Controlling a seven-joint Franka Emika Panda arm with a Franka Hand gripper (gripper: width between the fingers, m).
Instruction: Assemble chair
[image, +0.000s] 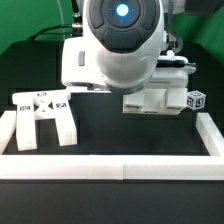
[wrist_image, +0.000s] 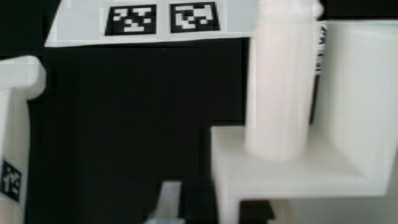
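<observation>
Fingers of your end effector (wrist_image: 169, 203) press together on a part near the chair's upright post (wrist_image: 285, 80), likely to hold it, with the leg frame (image: 45, 118) lying at the exterior view's lower left.

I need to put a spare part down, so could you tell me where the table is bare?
The widest bare patch is the black table between the leg frame, the front border wall and the white assembly. It is crowded at the back, where the arm, that assembly and a small tagged block sit close.

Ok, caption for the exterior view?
Robot arm bent low over chair parts; tagged leg frame lies apart, inside border wall.
</observation>
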